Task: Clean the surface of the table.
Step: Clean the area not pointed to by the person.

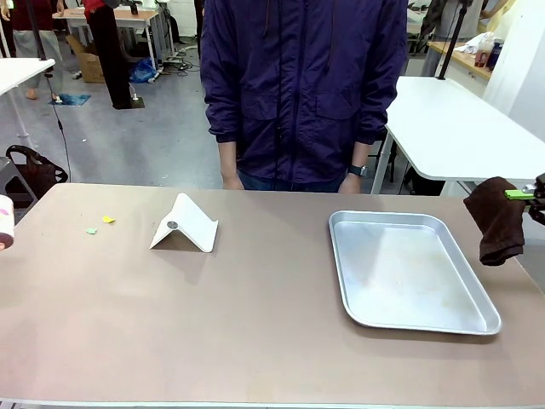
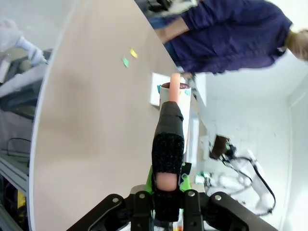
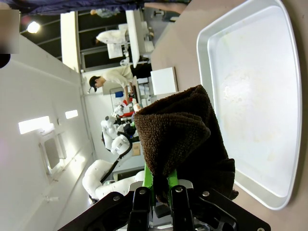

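Taupe tabletop (image 1: 255, 315), busy workshop hall behind, person (image 1: 302, 85) standing at the far side. Steel tray (image 1: 383, 215) sits on it, empty, with faint smears inside. Left of tray: white folded card (image 1: 183, 223). Farther left of tray: two small scraps (image 1: 108, 219), one yellow, one green, lying loose. Judgement: cleaning already begun. Two scraps are uncollected, no wipe mark shows on the surface, and part of the job is left. Right fingers (image 3: 147, 185) pressed together on a brown cloth (image 1: 498, 220), pinched at its top with the rest hanging free. They sit just right of tray, about level with its far rim, over the tabletop's right edge. Cloth hangs clear of the surface and apart from tray. Left fingers (image 2: 185, 169) clamped on a black-wrapped, peach-handled tool (image 2: 168, 144), its head pointing out over the tabletop toward card. They are well left of tray, past the scraps. Tool looks raised off the surface, but I cannot tell for certain.
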Robot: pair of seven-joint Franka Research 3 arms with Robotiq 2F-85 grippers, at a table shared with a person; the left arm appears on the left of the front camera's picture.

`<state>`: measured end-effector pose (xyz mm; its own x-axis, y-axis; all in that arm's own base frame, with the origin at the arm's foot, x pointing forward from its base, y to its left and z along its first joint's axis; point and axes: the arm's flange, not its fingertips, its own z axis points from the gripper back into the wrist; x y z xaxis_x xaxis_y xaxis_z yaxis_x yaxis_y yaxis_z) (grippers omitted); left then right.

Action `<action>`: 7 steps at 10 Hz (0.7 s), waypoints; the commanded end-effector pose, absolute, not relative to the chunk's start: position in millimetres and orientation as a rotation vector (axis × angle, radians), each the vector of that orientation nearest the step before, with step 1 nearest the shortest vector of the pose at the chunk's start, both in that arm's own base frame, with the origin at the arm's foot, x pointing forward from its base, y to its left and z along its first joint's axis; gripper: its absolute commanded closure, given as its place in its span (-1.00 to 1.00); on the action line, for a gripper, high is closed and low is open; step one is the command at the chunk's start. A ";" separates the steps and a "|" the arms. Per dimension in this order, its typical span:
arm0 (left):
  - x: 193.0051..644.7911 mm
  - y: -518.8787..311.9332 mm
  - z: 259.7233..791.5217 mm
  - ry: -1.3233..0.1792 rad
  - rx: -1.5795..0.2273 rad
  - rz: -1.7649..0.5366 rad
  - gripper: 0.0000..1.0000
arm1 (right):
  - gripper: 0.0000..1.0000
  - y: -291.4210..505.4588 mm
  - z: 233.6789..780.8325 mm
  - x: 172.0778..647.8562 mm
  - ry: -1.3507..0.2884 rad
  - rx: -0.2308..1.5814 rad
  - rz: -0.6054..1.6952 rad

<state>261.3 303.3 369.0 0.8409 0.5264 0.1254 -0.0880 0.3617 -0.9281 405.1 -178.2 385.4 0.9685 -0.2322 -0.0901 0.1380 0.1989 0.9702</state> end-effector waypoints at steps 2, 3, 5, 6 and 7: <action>319.3 269.2 379.7 -0.363 -1.035 0.518 0.58 | 0.74 -176.8 390.5 406.4 -0.078 1.347 -0.255; 338.8 267.9 379.6 -0.342 -1.002 0.531 0.58 | 0.74 -176.8 390.5 406.4 -0.078 1.347 -0.255; 376.0 260.2 376.6 -0.266 -0.930 0.528 0.58 | 0.74 -176.8 390.5 406.4 -0.078 1.347 -0.255; 390.8 256.6 375.5 -0.235 -0.911 0.526 0.58 | 0.74 -176.8 390.5 406.4 -0.078 1.347 -0.255; 404.9 254.1 373.3 -0.225 -0.886 0.543 0.58 | 0.74 -176.8 390.5 406.4 -0.078 1.347 -0.255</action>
